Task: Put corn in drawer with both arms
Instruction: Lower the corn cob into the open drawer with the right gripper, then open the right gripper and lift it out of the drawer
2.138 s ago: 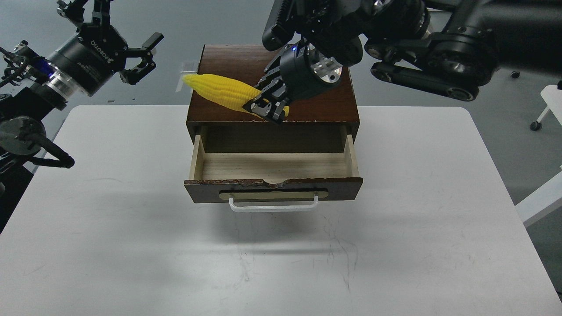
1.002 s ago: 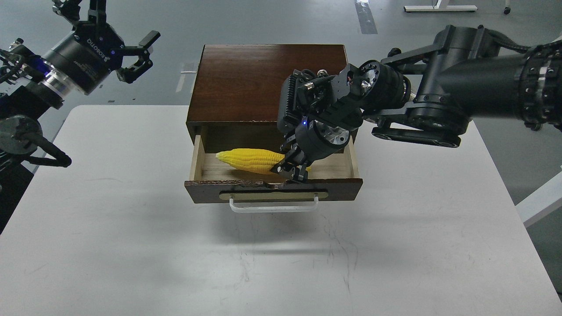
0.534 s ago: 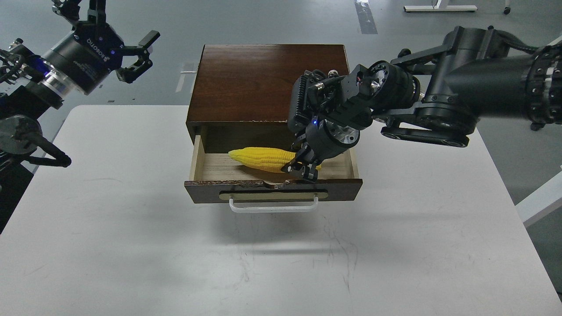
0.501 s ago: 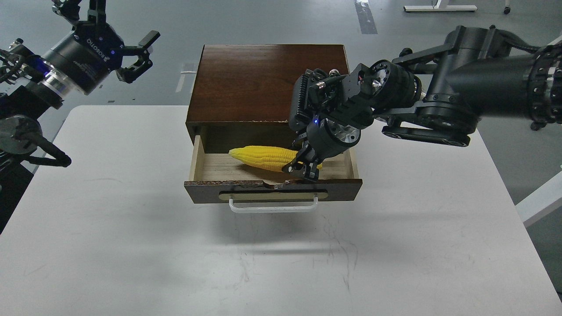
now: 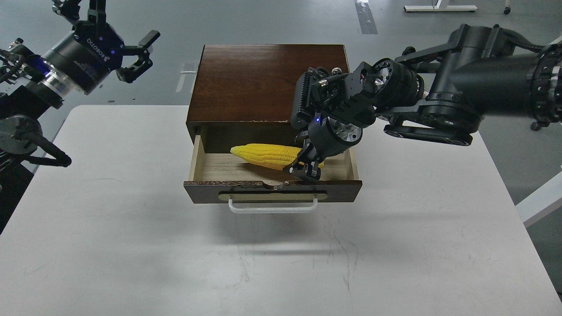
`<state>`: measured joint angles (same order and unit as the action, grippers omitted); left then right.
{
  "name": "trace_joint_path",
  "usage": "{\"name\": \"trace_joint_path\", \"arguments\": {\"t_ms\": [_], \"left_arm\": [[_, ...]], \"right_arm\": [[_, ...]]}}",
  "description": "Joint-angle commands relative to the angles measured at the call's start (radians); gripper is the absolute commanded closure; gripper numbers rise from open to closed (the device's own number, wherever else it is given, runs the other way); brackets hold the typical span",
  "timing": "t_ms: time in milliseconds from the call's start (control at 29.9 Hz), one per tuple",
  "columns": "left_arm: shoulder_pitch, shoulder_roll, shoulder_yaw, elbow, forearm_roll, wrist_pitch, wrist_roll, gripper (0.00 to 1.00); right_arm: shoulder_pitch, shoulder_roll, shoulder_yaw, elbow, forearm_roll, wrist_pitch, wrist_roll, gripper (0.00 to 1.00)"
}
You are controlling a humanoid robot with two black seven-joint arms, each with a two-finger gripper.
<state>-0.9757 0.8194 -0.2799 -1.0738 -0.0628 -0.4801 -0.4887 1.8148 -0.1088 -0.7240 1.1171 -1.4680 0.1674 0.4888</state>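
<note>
The dark brown wooden box (image 5: 263, 81) stands at the back middle of the white table. Its drawer (image 5: 272, 191) is pulled open, with pale wood inside and a white bar handle (image 5: 272, 205). The yellow corn (image 5: 268, 156) lies across the inside of the drawer, its thin tip pointing left. My right gripper (image 5: 305, 169) is down in the drawer's right half, shut on the thick end of the corn. My left gripper (image 5: 131, 55) is open and empty, held high off the table's back left corner, far from the box.
The white table (image 5: 109, 219) stretches wide in front of and beside the box. My right arm (image 5: 439, 101) reaches in over the table's back right. A white furniture edge (image 5: 540, 197) stands past the table's right side.
My right gripper carried the corn from above the box top down into the open drawer, then shifted it slightly right. The left arm has barely moved.
</note>
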Motion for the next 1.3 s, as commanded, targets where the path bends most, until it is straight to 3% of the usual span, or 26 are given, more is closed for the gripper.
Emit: {"name": "trace_joint_path", "arguments": {"t_ms": [0,701,902,1035,1269], "left_arm": [[-0.001,-0.003,-0.001,0.0,0.0,0.0,0.0,0.02],[-0.001,-0.009,-0.01,0.002,0.0,0.0,0.0,0.02],[-0.001,-0.013,-0.01,0.002,0.001,0.002,0.0,0.02],[-0.001,-0.013,-0.01,0.002,0.001,0.0,0.0,0.01],[-0.001,-0.019,-0.01,0.002,0.001,0.0,0.0,0.02]], "right_arm": [[0.006,0.0,0.001,0.0,0.0,0.0,0.0,0.42],[0.052,-0.031,0.072,0.01,0.024,0.001,0.0,0.38],[0.135,-0.101,0.149,0.058,0.116,0.004,0.0,0.33],[0.156,-0.196,0.256,0.073,0.3,0.004,0.0,0.21],[0.12,-0.397,0.386,0.075,0.638,0.001,0.0,0.08]]}}
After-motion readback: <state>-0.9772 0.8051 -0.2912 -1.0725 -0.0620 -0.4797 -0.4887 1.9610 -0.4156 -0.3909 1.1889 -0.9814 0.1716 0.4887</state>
